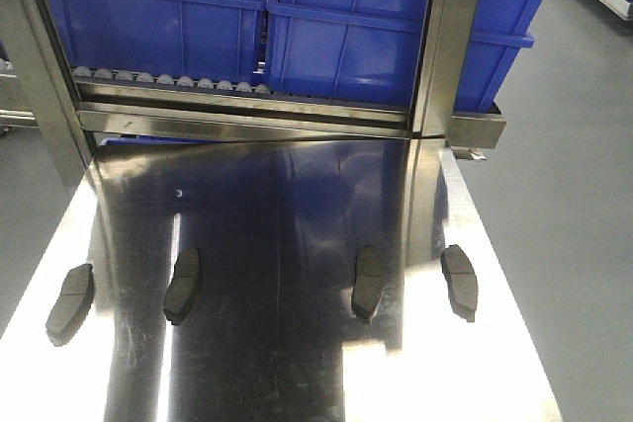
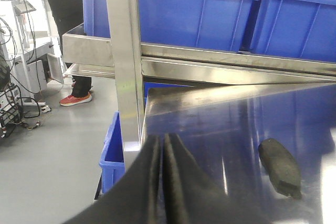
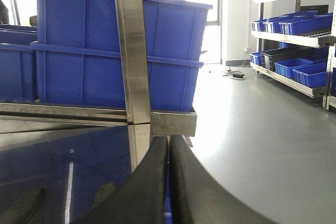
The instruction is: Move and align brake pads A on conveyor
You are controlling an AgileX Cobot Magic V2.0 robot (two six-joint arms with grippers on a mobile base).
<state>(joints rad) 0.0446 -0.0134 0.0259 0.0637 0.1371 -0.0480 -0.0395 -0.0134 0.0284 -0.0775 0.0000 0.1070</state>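
The left gripper [image 2: 161, 142] is showing its two black fingers [image 2: 181, 187] pressed together with only a hairline slit between them, clasping nothing. The right gripper [image 3: 168, 142] is sitting the same way, shut and empty. Four brake pads [image 1: 70, 301] [image 1: 182, 285] [image 1: 368, 283] [image 1: 460, 282] are lying well apart in a rough row on the shiny steel table [image 1: 297, 205], below the blue bins [image 1: 346, 27]. One pad is lying just right of the left fingers.

The left fingers [image 2: 135, 192] and right fingers [image 3: 151, 187] are matte black, tapering to slim tips.
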